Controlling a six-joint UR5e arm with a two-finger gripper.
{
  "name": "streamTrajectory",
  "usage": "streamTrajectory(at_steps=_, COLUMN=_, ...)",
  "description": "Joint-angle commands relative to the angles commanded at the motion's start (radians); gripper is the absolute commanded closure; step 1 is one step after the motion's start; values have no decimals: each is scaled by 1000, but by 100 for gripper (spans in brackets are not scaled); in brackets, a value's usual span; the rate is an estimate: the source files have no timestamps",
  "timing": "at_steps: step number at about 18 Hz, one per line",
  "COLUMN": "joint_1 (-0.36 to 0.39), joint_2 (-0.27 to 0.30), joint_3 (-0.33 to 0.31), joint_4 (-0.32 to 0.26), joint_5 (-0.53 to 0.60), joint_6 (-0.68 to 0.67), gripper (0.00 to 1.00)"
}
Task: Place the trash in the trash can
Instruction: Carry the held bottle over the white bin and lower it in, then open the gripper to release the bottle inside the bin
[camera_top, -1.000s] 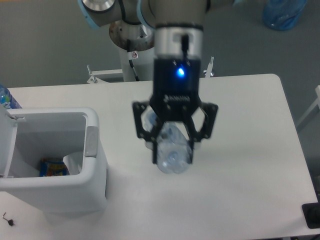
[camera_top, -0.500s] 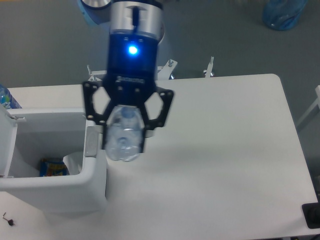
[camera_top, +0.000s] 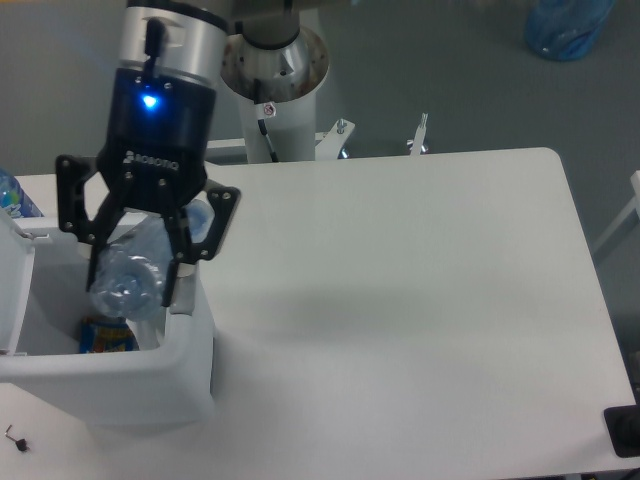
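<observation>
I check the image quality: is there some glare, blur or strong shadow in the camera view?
Camera view: the blue light on the gripper glares slightly; the bottle between the jaws looks soft; a faint shadow lies on the table right of the trash can.

The counter (camera_top: 420, 300) is plain white, and the bin (camera_top: 150, 365) on it is white too, with a grey tab (camera_top: 183, 290) on its rim. Inside the bin lies a packet (camera_top: 108, 335) in blue with yellow and a bit of red. The bottle (camera_top: 135, 270) is clear with a bluish tint. The gripper (camera_top: 135, 265) around it is black, with a blue light glowing on its body and a silver-grey collar above. The floor (camera_top: 480, 70) is dull grey, and a blue bag (camera_top: 568, 25) sits on it.
</observation>
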Motion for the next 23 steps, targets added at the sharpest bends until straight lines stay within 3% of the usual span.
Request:
streamTrajectory(at_steps=9, joint_1=-49, joint_2=-11, joint_3=9, joint_4=3, joint_5=-2, joint_6=15, gripper=54)
streamTrajectory(at_steps=14, joint_1=-58, joint_2=-35, joint_3=15, joint_4=3, joint_5=-3, joint_6=95, gripper=54)
streamTrajectory(at_steps=18, joint_1=-94, joint_2=-63, joint_3=28, joint_4=64, joint_5=-3, joint_6=91, gripper=54)
streamTrajectory(at_steps=23, joint_1=-110, joint_2=-84, joint_3=25, joint_4=75, joint_5=-3, joint_6=84, gripper=53)
